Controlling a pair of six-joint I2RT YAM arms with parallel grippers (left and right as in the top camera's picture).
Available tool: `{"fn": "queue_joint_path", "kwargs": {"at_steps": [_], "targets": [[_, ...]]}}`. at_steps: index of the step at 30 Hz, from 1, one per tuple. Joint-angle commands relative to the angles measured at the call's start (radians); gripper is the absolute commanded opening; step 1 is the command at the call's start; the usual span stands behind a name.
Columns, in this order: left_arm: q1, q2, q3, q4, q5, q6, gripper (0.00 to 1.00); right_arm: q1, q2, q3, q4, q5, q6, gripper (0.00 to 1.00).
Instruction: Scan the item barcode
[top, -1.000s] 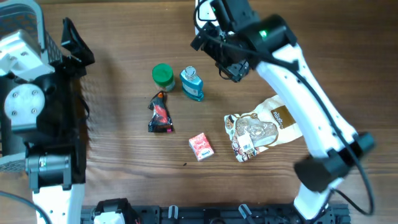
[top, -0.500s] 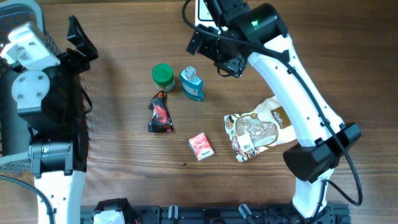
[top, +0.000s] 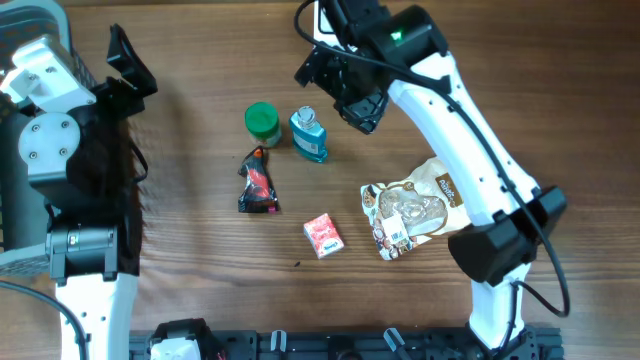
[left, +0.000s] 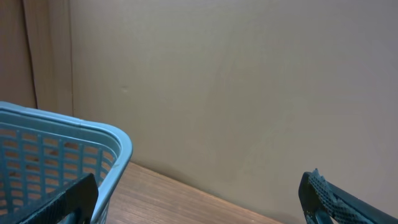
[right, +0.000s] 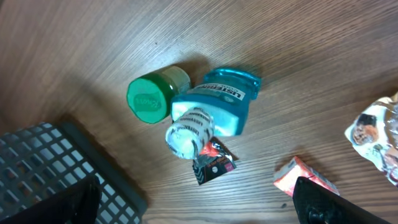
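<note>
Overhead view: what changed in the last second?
The right gripper moved left toward the blue bottle, open, holding nothing. The left gripper shifted slightly, also open. Blue bottle, green-lidded jar, red pouch, red box and snack bag stayed put.

Tabletop: dark brown wood-grain tabletop, grain running across the overhead view (a low sheen on it).
Wall: plain beige wall, smooth, meeting the tabletop's far edge.
Trim: vertical brown wooden strip against the wall's left side.
Light: even, soft, weak shadows.
</note>
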Motion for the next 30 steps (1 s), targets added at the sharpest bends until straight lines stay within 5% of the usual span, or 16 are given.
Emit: {"fn": "queue_joint_path", "kwargs": {"at_steps": [1,30], "targets": [[-0.003,0.028,0.006,0.007,-0.013,0.012,1.00,0.023,0.028,0.024,0.024,-0.016,0.009,0.99],[-0.003,0.048,0.006,0.013,-0.013,0.012,1.00,0.059,0.249,0.023,0.060,0.007,-0.016,1.00]]}}
